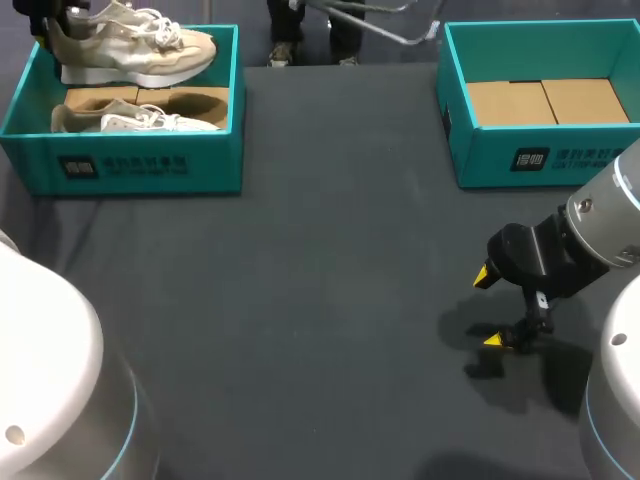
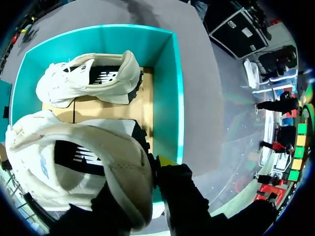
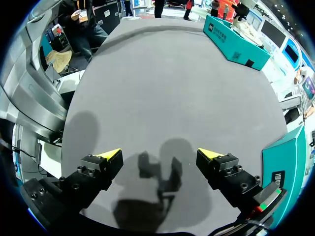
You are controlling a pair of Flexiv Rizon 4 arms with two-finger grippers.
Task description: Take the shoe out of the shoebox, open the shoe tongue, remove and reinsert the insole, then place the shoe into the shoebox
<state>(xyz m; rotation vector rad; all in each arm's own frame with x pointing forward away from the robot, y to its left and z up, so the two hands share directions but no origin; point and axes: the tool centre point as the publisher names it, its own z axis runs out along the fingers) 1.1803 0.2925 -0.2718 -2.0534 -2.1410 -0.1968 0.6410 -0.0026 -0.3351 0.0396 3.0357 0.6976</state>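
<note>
My left claw (image 2: pixel 153 169) pinches the shoe (image 2: pixel 83 162) by its heel, lifted just above the shoebox (image 2: pixel 170 98) so it can go back in. My right claw (image 3: pixel 158 156) hangs wide open over the table (image 1: pixel 300 300), holding nothing, ready to help.

Even overhead light falls on the dark grey tabletop (image 1: pixel 320 300), where soft, overlapping shadows pool beneath the right arm's wide-spread jaws in both the head and right wrist views. In the left wrist view the white shoe (image 2: pixel 74 162) nearest the lens shows bright, and the teal shoebox (image 2: pixel 170 88) rim catches the light.
</note>
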